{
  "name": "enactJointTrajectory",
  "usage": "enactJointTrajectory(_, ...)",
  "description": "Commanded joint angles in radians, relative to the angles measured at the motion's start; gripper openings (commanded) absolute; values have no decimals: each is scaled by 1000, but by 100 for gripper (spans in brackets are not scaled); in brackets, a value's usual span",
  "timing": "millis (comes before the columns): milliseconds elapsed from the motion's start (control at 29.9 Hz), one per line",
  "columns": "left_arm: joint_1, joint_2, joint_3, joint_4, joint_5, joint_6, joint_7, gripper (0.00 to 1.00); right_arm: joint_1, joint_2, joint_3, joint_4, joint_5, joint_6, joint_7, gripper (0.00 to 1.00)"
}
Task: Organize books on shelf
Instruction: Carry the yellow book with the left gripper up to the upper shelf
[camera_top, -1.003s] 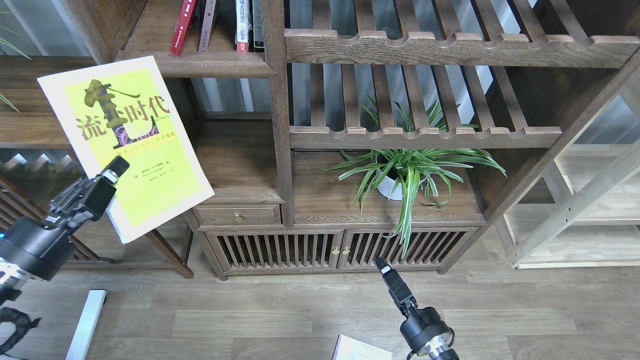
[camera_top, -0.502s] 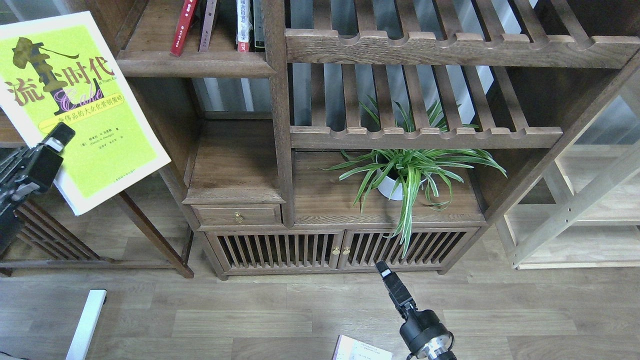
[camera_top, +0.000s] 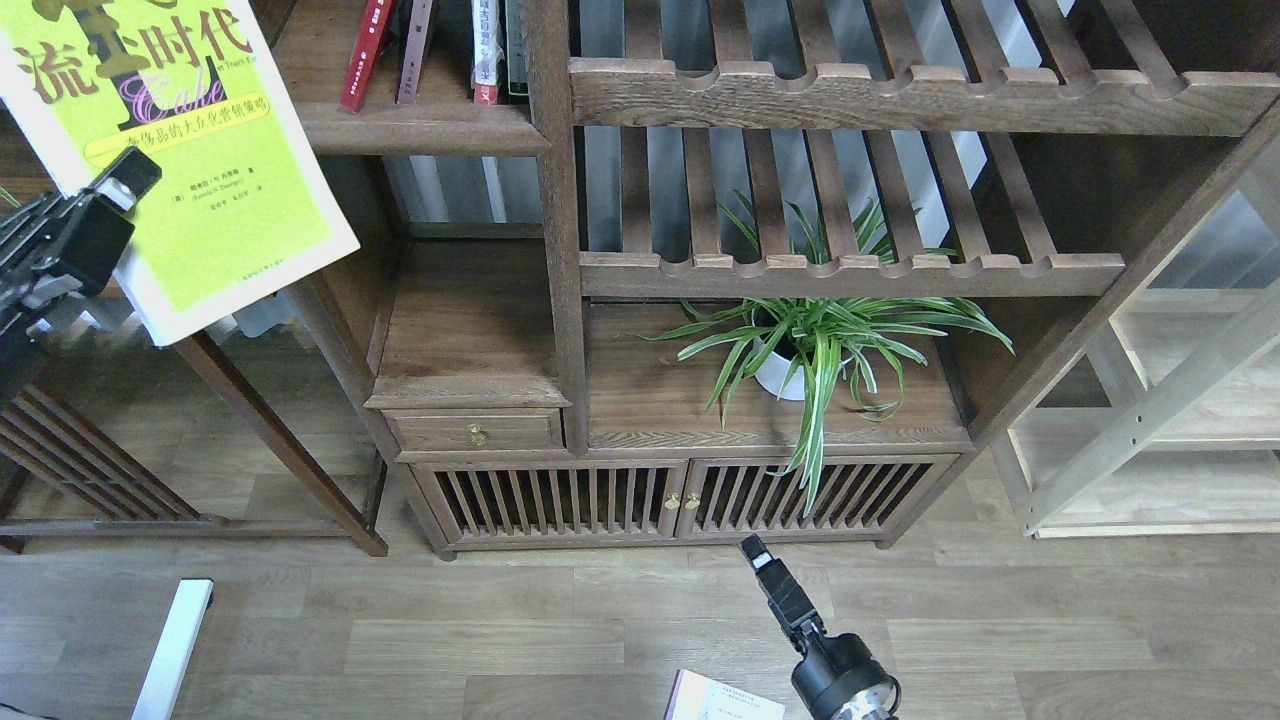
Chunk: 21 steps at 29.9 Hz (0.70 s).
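The left tool (camera_top: 120, 190) pinches the yellow-green book (camera_top: 190, 170) by its left edge, cover tilted, beside the shelf (camera_top: 420, 130), likely for standing it upright; right tool (camera_top: 760, 565) idles low, its spread unclear

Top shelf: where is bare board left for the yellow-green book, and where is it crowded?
On the shelf, bare board runs between the red spine and the yellow-green book in the left gripper. The right end by the post is packed with upright spines.
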Motion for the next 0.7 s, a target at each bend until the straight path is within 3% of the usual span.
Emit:
enactJointTrajectory(0, -56, 0, 10, 7, 0, 0, 17, 0, -11, 0, 0, 14, 0, 1, -1, 99)
enactJointTrajectory(301, -163, 0, 24, 46, 0, 0, 23, 0, -36, 0, 2, 35, 0, 5, -1, 99)
enactJointTrajectory(669, -165, -8, 22, 100, -26, 0, 20, 0, -54, 0, 6, 51, -2, 5, -1, 99)
